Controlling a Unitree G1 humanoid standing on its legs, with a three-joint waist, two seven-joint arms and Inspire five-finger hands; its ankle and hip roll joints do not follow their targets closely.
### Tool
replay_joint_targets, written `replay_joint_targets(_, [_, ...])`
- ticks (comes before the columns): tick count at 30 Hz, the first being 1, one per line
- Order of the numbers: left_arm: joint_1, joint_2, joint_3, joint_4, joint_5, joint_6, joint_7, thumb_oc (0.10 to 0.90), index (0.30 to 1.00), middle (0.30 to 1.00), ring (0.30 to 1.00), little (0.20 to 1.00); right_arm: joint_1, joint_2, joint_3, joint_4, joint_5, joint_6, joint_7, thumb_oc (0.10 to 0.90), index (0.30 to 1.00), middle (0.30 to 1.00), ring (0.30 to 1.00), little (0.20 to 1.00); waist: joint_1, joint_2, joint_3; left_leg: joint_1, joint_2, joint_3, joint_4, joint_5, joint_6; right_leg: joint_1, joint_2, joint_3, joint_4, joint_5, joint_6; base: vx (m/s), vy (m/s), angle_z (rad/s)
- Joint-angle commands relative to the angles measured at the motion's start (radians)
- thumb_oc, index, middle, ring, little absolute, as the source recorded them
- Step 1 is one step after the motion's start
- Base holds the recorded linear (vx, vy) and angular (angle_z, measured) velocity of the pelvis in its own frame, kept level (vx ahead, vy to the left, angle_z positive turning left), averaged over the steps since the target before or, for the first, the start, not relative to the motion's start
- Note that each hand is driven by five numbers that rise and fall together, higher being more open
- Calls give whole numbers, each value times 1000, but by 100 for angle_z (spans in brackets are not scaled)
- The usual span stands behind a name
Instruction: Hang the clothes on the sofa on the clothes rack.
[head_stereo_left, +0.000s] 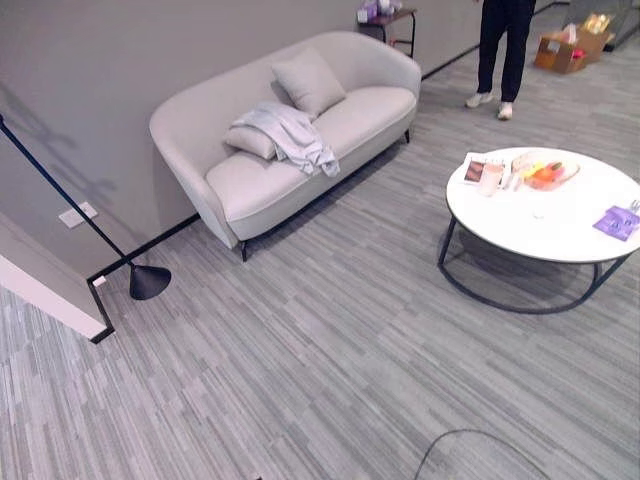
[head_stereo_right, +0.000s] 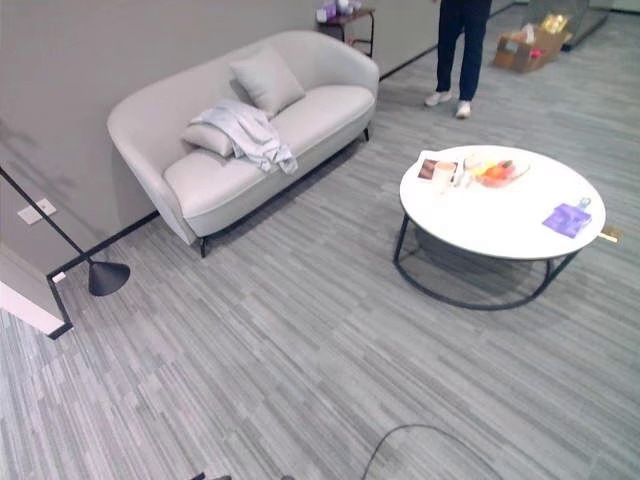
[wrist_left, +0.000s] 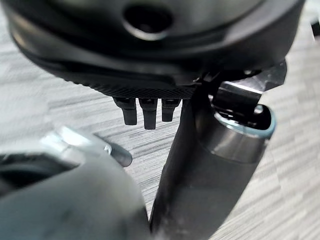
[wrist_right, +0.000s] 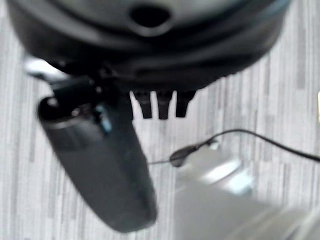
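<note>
The clothes (head_stereo_left: 287, 135) lie in a loose pale heap on the sofa (head_stereo_left: 290, 130), spread over a small cushion (head_stereo_left: 252, 143) near the seat's middle, with one end spilling down over the front edge of the seat. They look dropped there rather than folded, so a hem hangs free at the front edge, which seems the easiest place to take hold. A second cushion (head_stereo_left: 310, 80) leans against the backrest just beside them.

Neither hand is anywhere near the heap. The left hand (wrist_left: 150, 65) hangs over bare floor (head_stereo_left: 330, 380), its fingers (wrist_left: 149, 112) pointing down fairly straight and loose, with nothing in them. The right hand (wrist_right: 150, 55) hangs the same way, its fingers (wrist_right: 162, 107) relaxed and empty above the floor. The clothes are well apart from both; a wide stretch of floor lies between, so I judge the walk to the sofa comes first.

Off to the sofa's side stands a round white coffee table (head_stereo_left: 560, 240) carrying a fruit bowl (head_stereo_left: 548, 175). A person (head_stereo_left: 503, 50) stands beyond the sofa's far end, and a black floor lamp (head_stereo_left: 148, 281) leans near the wall.
</note>
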Motion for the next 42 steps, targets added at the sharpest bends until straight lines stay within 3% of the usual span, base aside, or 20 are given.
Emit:
replay_joint_targets(1, [13,-3,3,63,44,-14,-3,800,900,900,900,900,8,8,-48,69,2,-2,18,800,900,900,900,900,17,-10,-35,3,-23,-11,4,-101,-7,40,-80,-60,-266,105,-1,95,-105,7])
replay_joint_targets(2, [13,-3,3,63,44,-14,-3,800,900,900,900,900,8,8,-48,69,2,-2,18,800,900,900,900,900,16,-8,-33,6,-21,-13,3,-101,-8,45,-78,-63,-271,107,-1,162,-214,8])
replay_joint_targets(3, [0,6,3,59,56,-19,4,800,900,900,900,900,6,16,-48,65,8,-6,13,800,900,900,900,900,23,-24,-37,3,-29,-27,2,-112,-21,53,-127,-46,-440,160,-2,179,-213,14])
replay_joint_targets(6, [-6,14,-8,57,57,-29,15,800,900,900,900,900,-4,37,-55,54,20,-6,13,800,900,900,900,900,30,-34,-43,30,-9,-54,14,-159,-39,34,-217,17,-627,297,28,348,-267,-2])
replay_joint_targets(8, [-8,18,-7,64,60,-29,16,800,900,900,900,900,1,46,-68,51,43,-6,12,800,900,900,900,900,30,-61,-52,47,-9,-57,19,-183,-46,46,-210,2,-639,316,39,382,-260,2])
replay_joint_targets(13, [-19,21,-26,60,75,-34,37,800,900,900,900,900,-1,64,-56,48,80,-23,-13,800,900,900,900,900,0,-71,-75,91,119,-84,26,-206,-91,16,-97,-7,-530,237,1,355,-351,17])
replay_joint_targets(14, [-28,16,-45,56,82,-42,54,800,900,900,900,900,-2,72,-34,40,91,-41,-24,800,900,900,900,900,-7,-57,-85,85,181,-91,46,-188,-118,38,-32,-25,-543,209,-26,307,-423,-27])
replay_joint_targets(19, [-50,15,-84,20,105,-54,64,800,900,900,900,900,-7,80,18,20,86,-53,-25,800,900,900,900,900,0,-57,-104,38,235,-103,162,-67,-164,91,57,-39,-627,185,-75,258,-273,-9])
replay_joint_targets(20, [-53,15,-100,6,126,-55,62,800,900,900,900,900,-8,82,38,22,84,-56,-26,800,900,900,900,900,8,-64,-113,18,262,-80,252,-3,-179,138,98,-40,-682,164,-106,294,-270,-22])
replay_joint_targets(24, [-49,30,-81,1,118,-53,73,800,900,900,900,900,-20,59,47,23,76,-59,-29,800,900,900,900,900,19,-94,-89,-32,290,-14,400,56,-166,190,116,-36,-697,135,-135,232,-216,-4])
replay_joint_targets(27, [-52,34,-65,0,99,-55,76,800,900,900,900,900,-41,43,69,13,49,-58,-30,800,900,900,900,900,36,-113,-69,-58,244,-4,413,-5,-143,206,107,-20,-697,128,-133,161,-95,-10])
replay_joint_targets(28, [-59,34,-44,-2,70,-60,79,800,900,900,900,900,-50,45,97,-9,17,-60,-24,800,900,900,900,900,60,-136,-57,-157,124,-28,413,-103,-119,216,90,-15,-697,115,-124,173,-47,-2])
replay_joint_targets(29, [-60,34,-30,-3,41,-64,82,800,900,900,900,900,-54,51,120,-29,6,-62,-19,800,900,900,900,900,71,-140,-51,-204,75,-21,371,-141,-107,222,90,-18,-697,104,-120,170,-43,19])
replay_joint_targets(30, [-60,35,-30,-3,41,-64,81,800,900,900,900,900,-54,52,120,-30,6,-62,-19,800,900,900,900,900,68,-143,-55,-209,70,-23,367,-136,-105,217,85,-20,-697,105,-119,212,6,40])
replay_joint_targets(31, [-61,41,-3,-10,9,-67,75,800,900,900,900,900,-65,75,180,-66,-36,-69,8,800,900,900,900,900,103,-129,-43,-285,6,5,176,-18,-96,237,128,-17,-697,76,-120,242,11,49])
replay_joint_targets(32, [-56,44,2,-8,1,-66,67,800,900,900,900,900,-72,79,204,-78,-61,-70,18,800,900,900,900,900,124,-121,-43,-318,-9,1,104,55,-97,248,152,-8,-697,63,-121,243,9,37])
replay_joint_targets(33, [-56,44,2,-8,1,-66,67,800,900,900,900,900,-73,79,204,-78,-62,-70,18,800,900,900,900,900,124,-121,-45,-319,-9,0,100,60,-97,244,152,-9,-697,65,-121,201,-3,18])
replay_joint_targets(35, [-35,55,29,8,-14,-63,62,800,900,900,900,900,-98,109,255,-114,-101,-85,26,800,900,900,900,900,192,-123,-31,-428,-38,14,-19,139,-121,307,207,33,-697,1,-139,366,10,-31])
replay_joint_targets(40, [-11,64,65,20,-23,-63,64,800,900,900,900,900,-113,152,325,-165,-134,-91,37,800,900,900,900,900,241,-156,-29,-440,-22,36,-20,151,-99,368,244,54,-697,-30,-154,298,26,-32])
replay_joint_targets(42, [3,89,75,20,-4,-57,73,800,900,900,900,900,-95,202,355,-192,-136,-96,39,800,900,900,900,900,268,-227,-28,-416,-25,41,39,170,-71,419,248,70,-665,-55,-153,479,91,2])
